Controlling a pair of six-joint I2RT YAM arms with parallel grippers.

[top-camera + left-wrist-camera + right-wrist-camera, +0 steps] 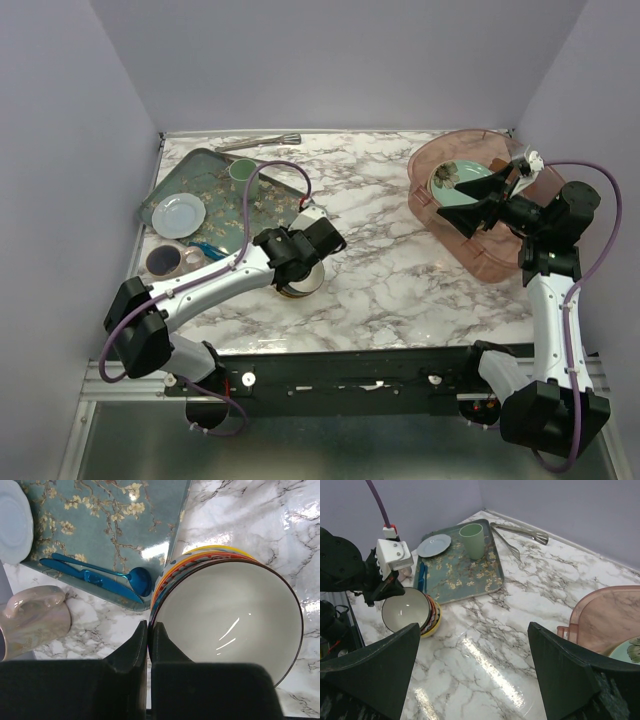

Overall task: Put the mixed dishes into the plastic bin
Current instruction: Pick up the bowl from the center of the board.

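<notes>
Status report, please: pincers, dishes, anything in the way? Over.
Left pincer shut on bowl rim. Right pincer open over bin. Green plate in bin. Nothing seen between bowl and bin.

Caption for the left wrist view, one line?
Left gripper pinching the rim of the patterned bowl beside the floral tray.

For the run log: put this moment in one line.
left pincer: shut on bowl | right pincer: open, at bin | green plate: in bin
</notes>
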